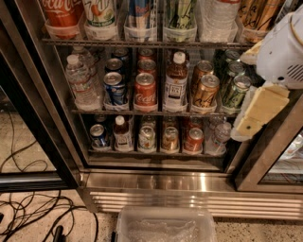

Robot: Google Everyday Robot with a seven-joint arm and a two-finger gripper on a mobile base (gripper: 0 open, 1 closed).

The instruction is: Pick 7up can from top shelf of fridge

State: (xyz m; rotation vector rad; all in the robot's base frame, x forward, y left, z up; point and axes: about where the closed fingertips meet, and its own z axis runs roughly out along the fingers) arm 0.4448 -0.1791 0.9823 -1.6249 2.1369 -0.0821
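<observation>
The 7up can (pixel 100 13), white and light green, stands on the top shelf (pixel 142 43) of the fridge (pixel 156 182), second from the left in a clear plastic tray; its top is cut off by the frame's upper edge. A red Coca-Cola can (pixel 60 14) is to its left and a blue can (pixel 140 13) to its right. My gripper (pixel 255 112), white with cream parts, hangs at the right edge in front of the fridge's right side, well right of and below the 7up can, holding nothing that I can see.
The lower wire racks hold several cans and bottles, among them a water bottle (pixel 81 81) and a Coca-Cola can (pixel 145 90). A clear plastic bin (pixel 163 226) sits on the floor before the ribbed steel base. Black cables (pixel 33 212) lie at the lower left. A dark door frame (pixel 45 108) runs down the left.
</observation>
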